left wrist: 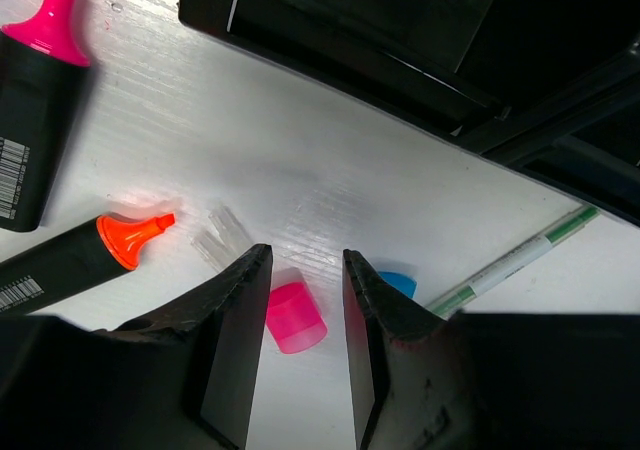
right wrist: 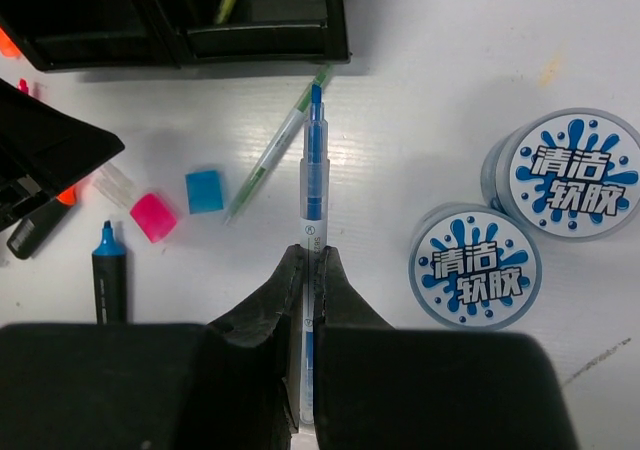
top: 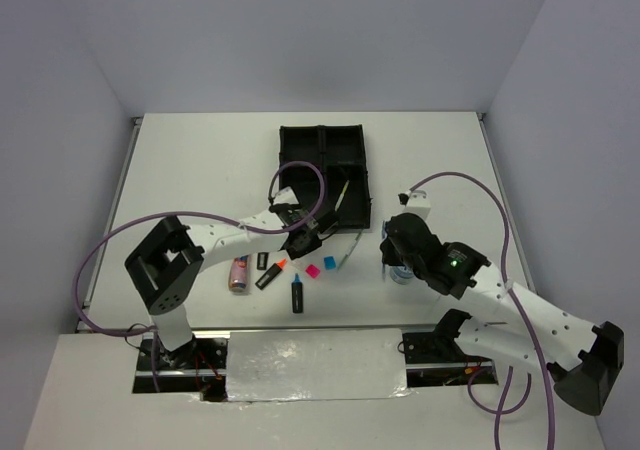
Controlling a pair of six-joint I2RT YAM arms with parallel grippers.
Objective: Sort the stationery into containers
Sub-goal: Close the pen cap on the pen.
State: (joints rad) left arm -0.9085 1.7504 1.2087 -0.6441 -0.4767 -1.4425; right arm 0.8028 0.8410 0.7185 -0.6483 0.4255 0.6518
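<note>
Our right hand (right wrist: 312,255) was clamped shut on a thin blue pen (right wrist: 313,160), off the near right corner of the tray (right wrist: 270,42), with the pen's tip pointing toward the tray. We could not tell whether the pen was clear of the tabletop (left wrist: 330,170).

Our left hand (left wrist: 306,260) hung partly open just short of the tray's near wall. Its jaws stood above the table, with a pink square (left wrist: 295,317) lying nearer the table's front edge.

Inside the tray we made out only one pale pen (top: 342,195), in the near right compartment. The other compartments were too dark for us to read. We judged the sorting barely begun.

Left loose on the near side of the tray were:
- a blue square (left wrist: 398,282) just beside the pink one
- a green pen (left wrist: 510,265) with one end close to the tray's wall
- an orange highlighter (left wrist: 80,260)
- a pink highlighter (left wrist: 40,100)
- a blue highlighter (right wrist: 108,270), farther from the tray
- a pink tube (top: 239,273), well off the tray's near left corner
- a blue-and-white tub (right wrist: 475,267) and, just beside it, a second tub (right wrist: 575,173), both beyond the tray's near right corner
</note>
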